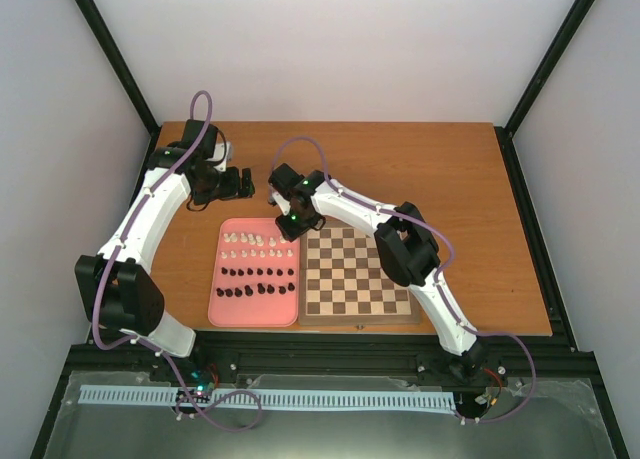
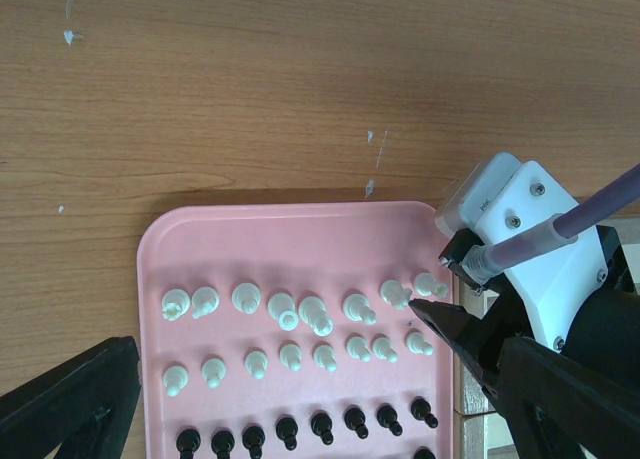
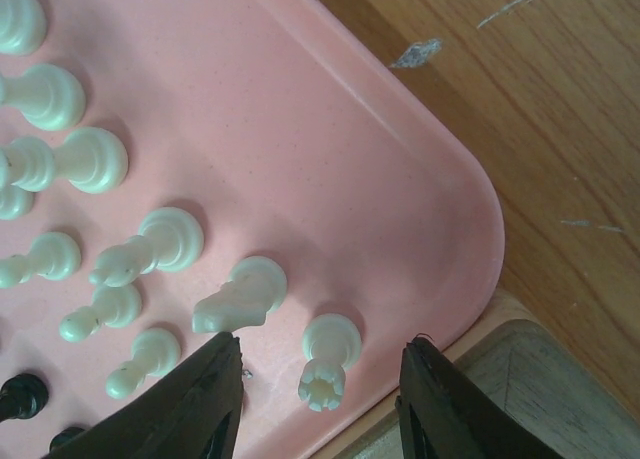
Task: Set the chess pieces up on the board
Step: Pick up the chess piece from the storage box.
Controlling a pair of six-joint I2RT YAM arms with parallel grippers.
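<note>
The left tool (image 1: 238, 184) hangs with its fingers spread wide and holds nothing. It is over the bare worktop (image 1: 450, 179), just past the far edge of the pink tray (image 1: 225, 309), toward the far left corner. The tray lies close to the near edge, left of the middle. All the chess pieces seem to be in it: white pieces (image 1: 255, 244) in the far rows, black pieces (image 1: 255, 281) in the near rows.

At the tray's far right corner, the right tool (image 3: 320, 379) is low, its fingers apart on both sides of a white rook (image 3: 328, 357) and not touching it. The board (image 1: 355, 279) touches the tray's right side, and I see no piece on it.

I judge that the task is at its beginning, at the grasp of this rook. Next, the fingers must close gently on the rook without knocking the knight (image 3: 238, 297) beside it, then lift it and carry it to a corner square.
</note>
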